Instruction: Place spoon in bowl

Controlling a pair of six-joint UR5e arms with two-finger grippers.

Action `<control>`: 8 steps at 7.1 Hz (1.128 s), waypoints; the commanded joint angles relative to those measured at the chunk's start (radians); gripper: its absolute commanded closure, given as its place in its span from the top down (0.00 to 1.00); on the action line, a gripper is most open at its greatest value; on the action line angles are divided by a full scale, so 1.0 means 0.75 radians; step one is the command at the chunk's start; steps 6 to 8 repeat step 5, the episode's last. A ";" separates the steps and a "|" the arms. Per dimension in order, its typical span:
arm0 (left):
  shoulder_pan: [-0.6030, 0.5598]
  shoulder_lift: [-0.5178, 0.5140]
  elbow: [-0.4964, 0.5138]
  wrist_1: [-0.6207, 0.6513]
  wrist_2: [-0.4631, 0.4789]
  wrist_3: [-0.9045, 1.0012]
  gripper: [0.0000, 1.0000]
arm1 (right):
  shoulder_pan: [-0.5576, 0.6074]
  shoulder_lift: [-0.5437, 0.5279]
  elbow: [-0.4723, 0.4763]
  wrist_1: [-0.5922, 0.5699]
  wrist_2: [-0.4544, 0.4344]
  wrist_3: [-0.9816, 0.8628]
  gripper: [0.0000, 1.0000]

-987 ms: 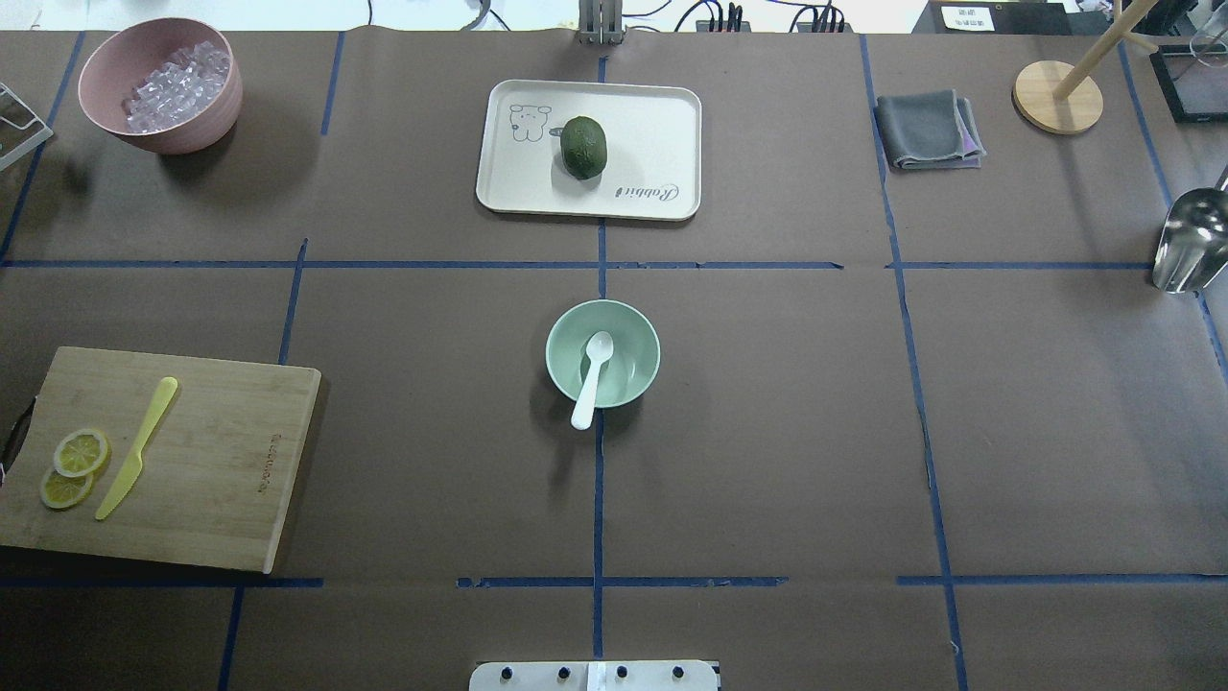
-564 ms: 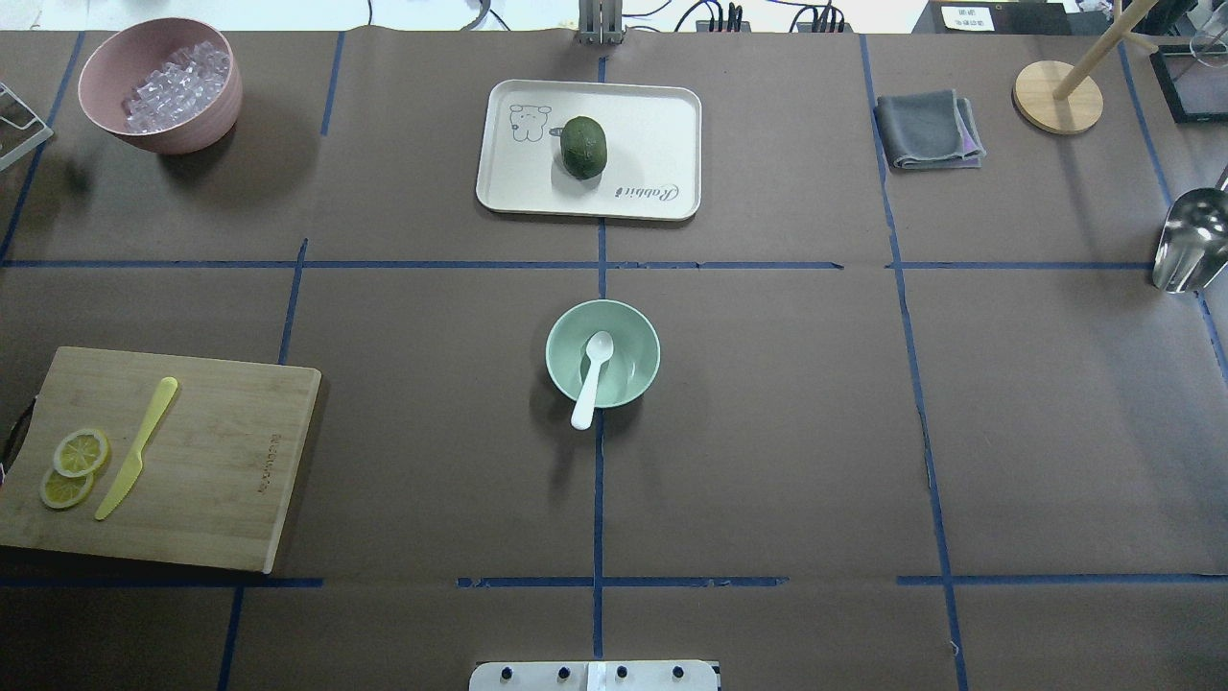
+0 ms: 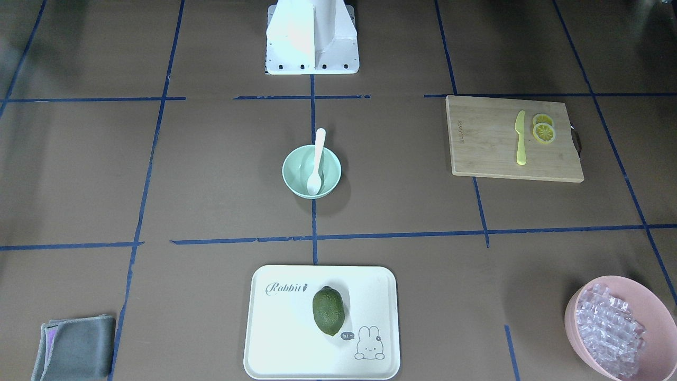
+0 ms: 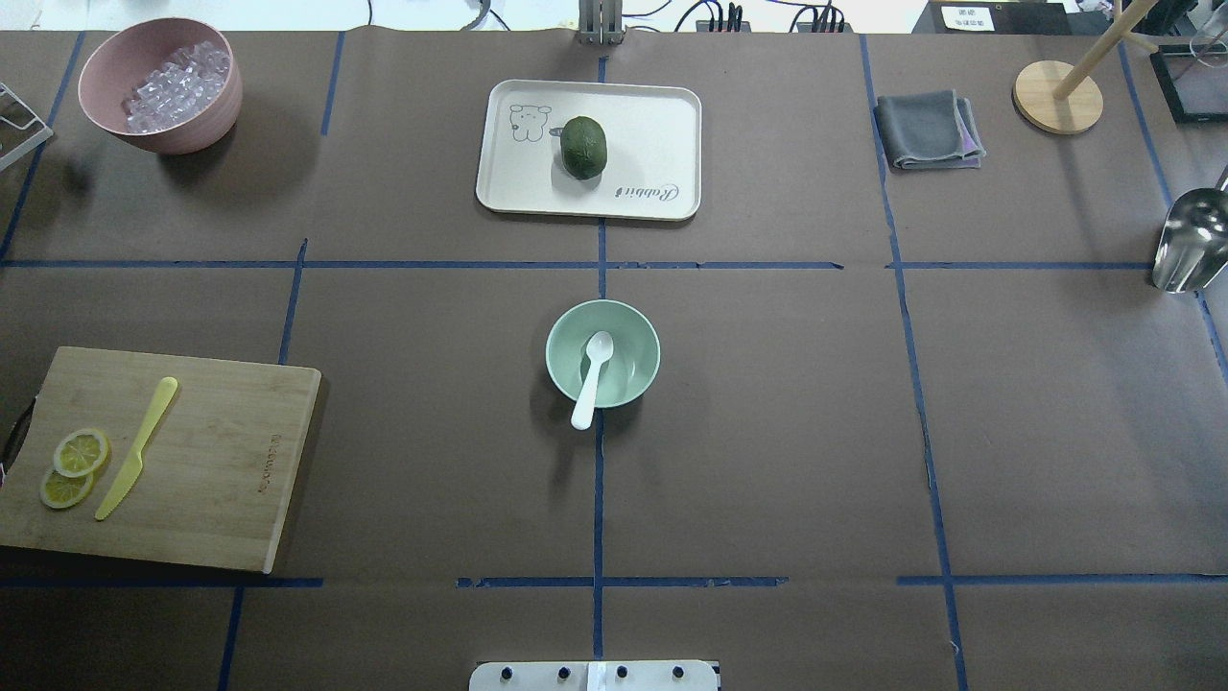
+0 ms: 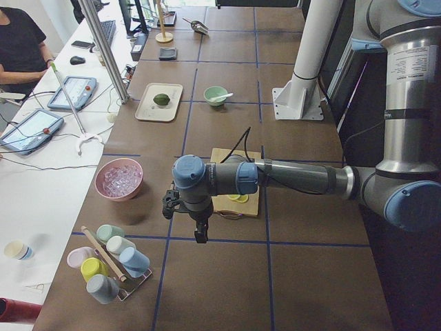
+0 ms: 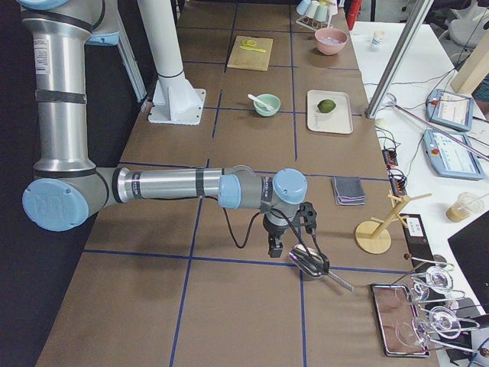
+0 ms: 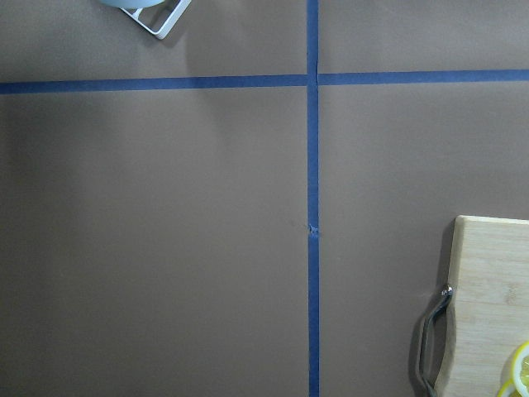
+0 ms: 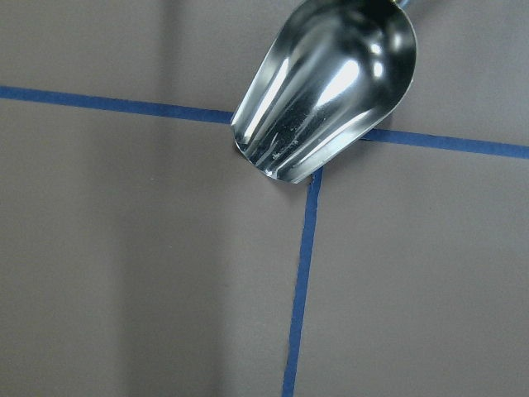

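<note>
Resting spoon (image 4: pixel 591 379) in bowl (image 4: pixel 635 355), position unchanged from earlier frame.
Left end effector (image 5: pixel 200 236), right end effector (image 6: pixel 273 248): apart or together, cannot tell.

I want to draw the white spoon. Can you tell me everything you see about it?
The spoon is small, white and looks like smooth plastic, with an oval scoop and a slim straight handle. It lies tilted in the mint-green bowl: the scoop sits down inside, near the middle, and the handle leans on the rim on the robot's side, poking out past it. Only the bowl touches it.
</note>
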 commanded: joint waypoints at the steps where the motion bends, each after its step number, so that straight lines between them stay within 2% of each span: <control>1: 0.000 -0.004 0.015 -0.007 0.000 0.000 1.00 | 0.000 -0.003 0.007 0.000 0.000 0.000 1.00; 8: 0.000 -0.010 -0.003 0.003 0.000 0.000 1.00 | 0.000 -0.003 0.007 0.000 -0.002 0.000 1.00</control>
